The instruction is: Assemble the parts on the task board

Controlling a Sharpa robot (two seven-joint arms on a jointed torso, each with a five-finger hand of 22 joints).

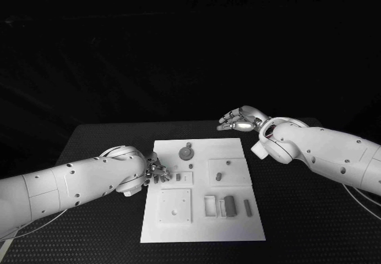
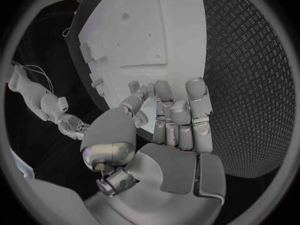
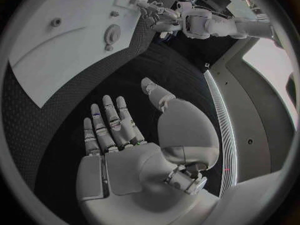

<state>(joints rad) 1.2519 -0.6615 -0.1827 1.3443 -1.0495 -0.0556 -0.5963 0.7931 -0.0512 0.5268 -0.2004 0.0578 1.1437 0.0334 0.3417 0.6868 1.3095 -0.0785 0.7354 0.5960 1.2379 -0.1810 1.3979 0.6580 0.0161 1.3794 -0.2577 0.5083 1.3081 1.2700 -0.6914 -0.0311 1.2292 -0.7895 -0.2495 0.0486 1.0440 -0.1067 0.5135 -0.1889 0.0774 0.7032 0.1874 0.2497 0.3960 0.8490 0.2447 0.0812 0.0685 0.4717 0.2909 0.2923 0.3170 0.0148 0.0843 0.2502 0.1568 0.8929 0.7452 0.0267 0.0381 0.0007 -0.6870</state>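
The white task board lies in the middle of the black table. On it are a round grey part, a small grey peg, a grey block in a slot and a slim grey piece. My left hand hovers over the board's left edge beside a small white frame; its fingers reach over the board with nothing in them. My right hand hovers past the board's far right corner, its fingers spread and empty. The round part is also visible from there.
A raised white square plate sits at the board's near left, and another at its middle right. Bare black table mat surrounds the board on every side. The table's far edge runs just behind the board.
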